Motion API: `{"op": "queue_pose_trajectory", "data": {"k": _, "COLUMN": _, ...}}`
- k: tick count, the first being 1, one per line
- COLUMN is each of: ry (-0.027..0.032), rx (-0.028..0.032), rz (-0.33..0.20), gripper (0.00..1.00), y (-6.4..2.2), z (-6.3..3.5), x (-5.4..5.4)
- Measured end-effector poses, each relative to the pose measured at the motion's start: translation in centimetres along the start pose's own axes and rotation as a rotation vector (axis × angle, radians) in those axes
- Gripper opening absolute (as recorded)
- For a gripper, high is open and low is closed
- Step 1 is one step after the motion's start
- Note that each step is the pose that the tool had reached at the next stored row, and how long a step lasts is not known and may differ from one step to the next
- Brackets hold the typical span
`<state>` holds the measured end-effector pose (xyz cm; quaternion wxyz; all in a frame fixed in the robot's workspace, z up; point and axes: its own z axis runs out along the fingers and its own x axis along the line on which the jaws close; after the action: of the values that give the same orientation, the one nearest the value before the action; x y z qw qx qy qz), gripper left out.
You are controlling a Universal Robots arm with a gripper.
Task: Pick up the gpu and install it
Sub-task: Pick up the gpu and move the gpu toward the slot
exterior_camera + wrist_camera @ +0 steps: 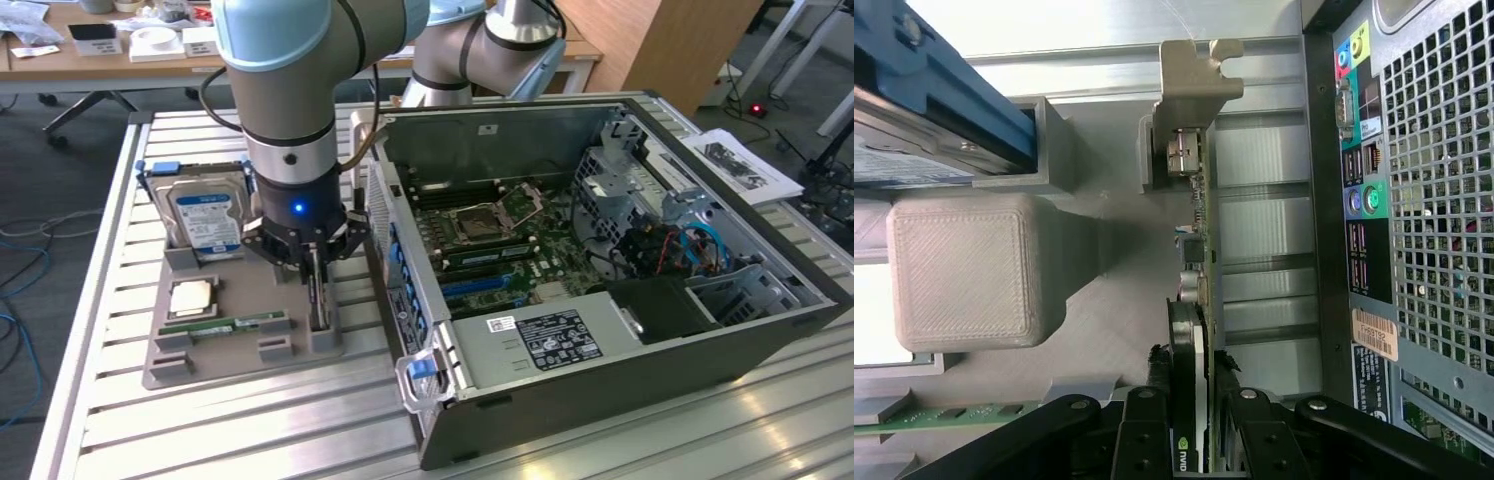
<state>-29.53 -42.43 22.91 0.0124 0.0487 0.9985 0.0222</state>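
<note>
Exterior view, left to right.

- Tray (240, 362) lies on the slatted table (200, 430), at 9 o'clock of the open case (601, 340).
- Drive (203, 218) stands upright at the tray's 11 o'clock corner.
- Cpu (191, 297) lies flat at 6 o'clock of the drive. The memory stick (224, 326) lies flat just past it, again toward 6 o'clock.
- Gpu (319, 305) stands on edge along the tray's 3 o'clock side, seated in its slot and not lifted. It is between the drive and the case.
- My claw (315, 250) comes straight down onto the gpu's upper edge, with the arm upright above it.
- The case lies on its side with the motherboard (494, 235) exposed.
- Papers (741, 165) lie at 2 o'clock of the case.

Wrist view.

- Gpu (1194, 300) is seen edge-on. Its bracket (1199, 70) is at the far end, held in a grey post of the tray.
- Claw (1194, 440) is narrow. My fingers (1144, 435) flank the card, one on each face, and appear pressed against it.
- The drive (934, 110) and a grey block (964, 265) are on one side of the gpu. The case's port panel (1359, 170) is close on the other side.
</note>
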Motion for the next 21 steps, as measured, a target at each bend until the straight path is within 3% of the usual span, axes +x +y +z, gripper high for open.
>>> {"op": "queue_pose_trajectory", "data": {"k": 21, "ry": 0.0008, "rx": -0.0007, "rz": -0.016, "gripper": 0.27, "y": 0.0, "z": 0.01, "x": 0.0}}
